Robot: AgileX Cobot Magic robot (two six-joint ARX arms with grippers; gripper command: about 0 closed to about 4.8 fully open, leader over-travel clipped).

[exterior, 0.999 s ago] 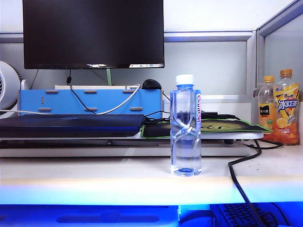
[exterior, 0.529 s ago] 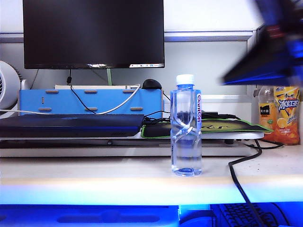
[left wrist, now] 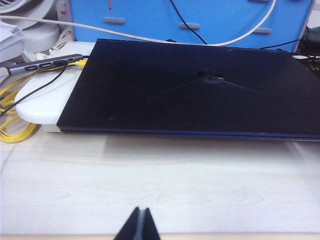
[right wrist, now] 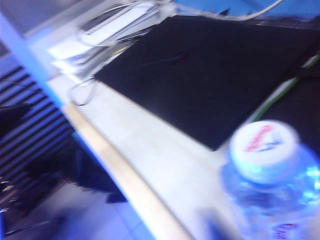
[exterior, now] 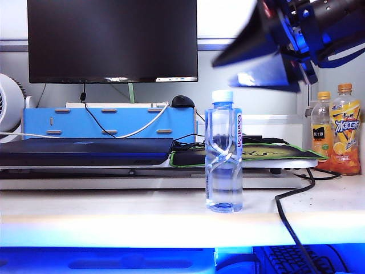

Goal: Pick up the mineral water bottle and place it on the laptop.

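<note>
- Nothing's done yet: the mineral water bottle stands upright at center of the exterior view, on the desk in front of the laptop at left, untouched.
- Right gripper hangs blurred at upper right above the cap; can't tell its jaws.
- Left gripper is pinched closed, empty, facing the laptop.
- Count: one water bottle, one laptop, two orange drink bottles at far right, one monitor.
- Left: grab, lift, place.
</note>
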